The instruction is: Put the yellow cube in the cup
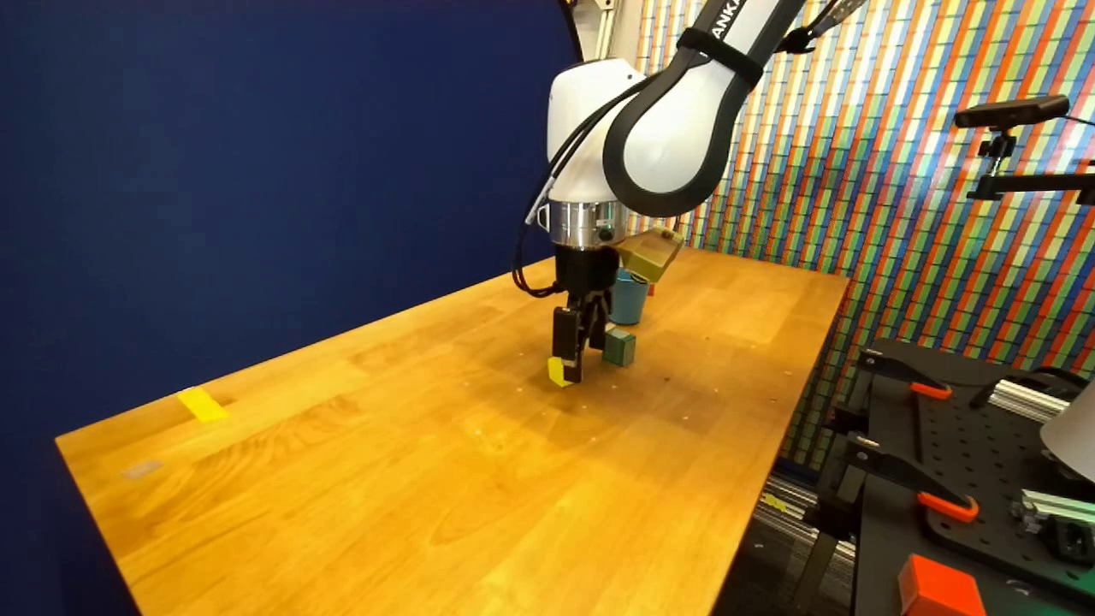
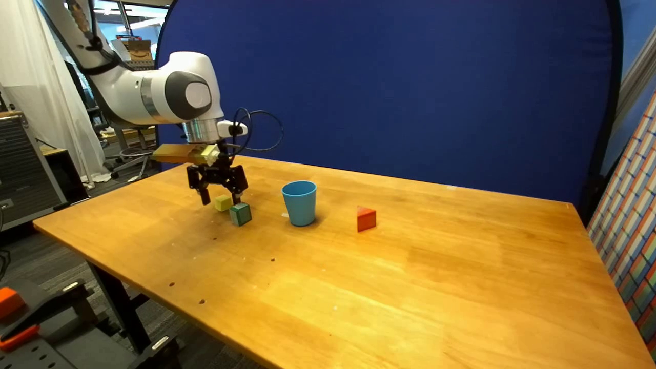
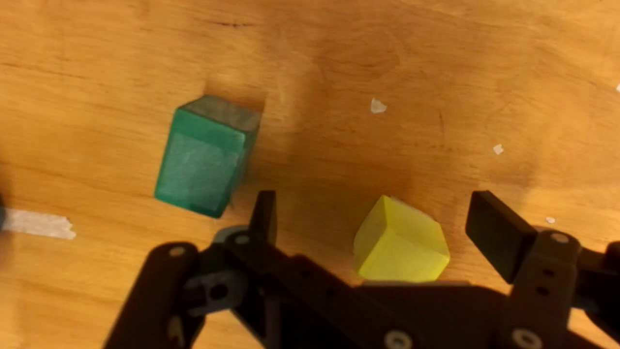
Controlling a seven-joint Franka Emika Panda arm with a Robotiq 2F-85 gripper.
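1. Wooden table point(image 2: 461, 287): extends beneath all items listed here.
2. Gripper point(image 2: 221, 199): points downward with fingers point(image 3: 499, 237) apart, astride yellow cube point(image 3: 404, 242).
3. Blue cup point(image 2: 301, 207): stands upright, apart from gripper.
4. Green block point(image 2: 241, 214): sits just beside gripper, on cup side.
5. Red block point(image 2: 366, 219): rests beyond cup from gripper.
6. Yellow cube: rests on table between fingers, with space showing on both sides in wrist view.

one yellow cube point(image 3: 404, 245), one green cube point(image 3: 206, 157), one blue cup point(image 2: 301, 206), one red block point(image 2: 366, 219) on one table point(image 2: 410, 297)
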